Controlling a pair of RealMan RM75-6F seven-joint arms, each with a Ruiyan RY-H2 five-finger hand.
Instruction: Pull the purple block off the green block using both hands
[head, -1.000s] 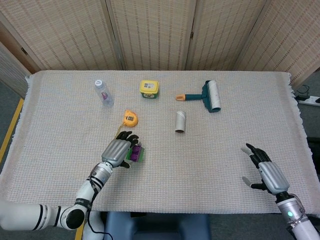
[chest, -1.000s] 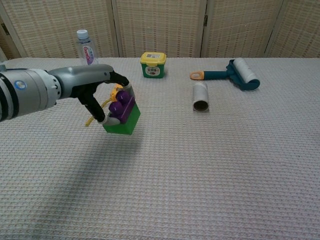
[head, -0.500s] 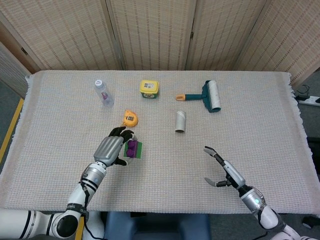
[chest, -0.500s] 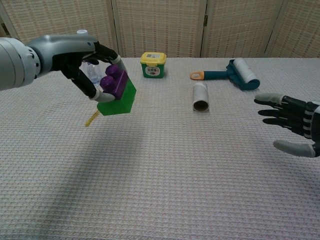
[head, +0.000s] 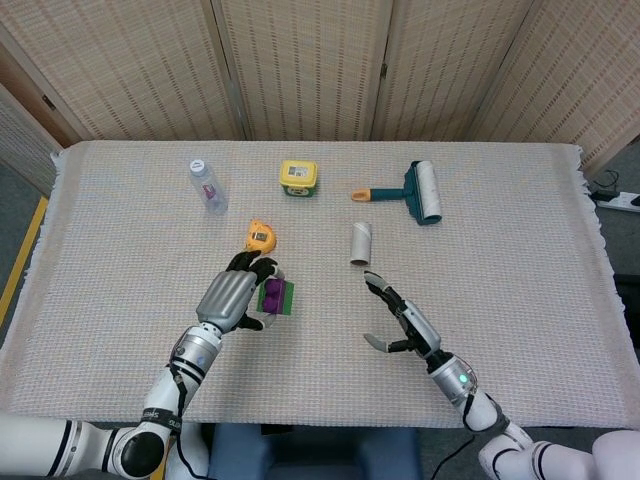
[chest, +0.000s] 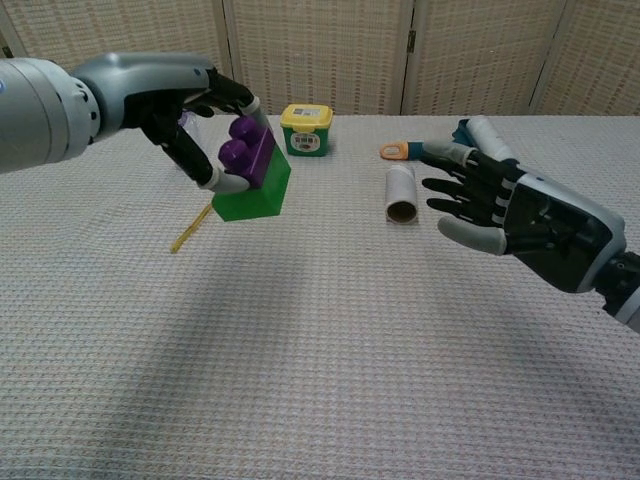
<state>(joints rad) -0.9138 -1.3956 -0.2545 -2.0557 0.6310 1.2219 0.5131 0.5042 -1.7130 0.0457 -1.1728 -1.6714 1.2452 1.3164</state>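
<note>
My left hand (head: 232, 298) (chest: 190, 125) holds the stacked pair above the table, tilted: the purple block (chest: 245, 150) (head: 268, 297) sits on the green block (chest: 257, 193) (head: 286, 296). The fingers wrap over the purple block from the left. My right hand (head: 402, 320) (chest: 500, 205) hovers open to the right of the blocks, fingers spread and pointing toward them, with a clear gap between hand and blocks.
On the cloth-covered table lie a yellow tape measure (head: 260, 236), a water bottle (head: 207, 185), a yellow-lidded tub (head: 298, 177) (chest: 305, 130), a cardboard tube (head: 360, 243) (chest: 401, 193) and a lint roller (head: 413, 190) (chest: 478, 141). Folding screens stand behind.
My right hand has swung in leftward from the table's right side toward the blocks. The left hand has carried the stacked blocks a little higher.
</note>
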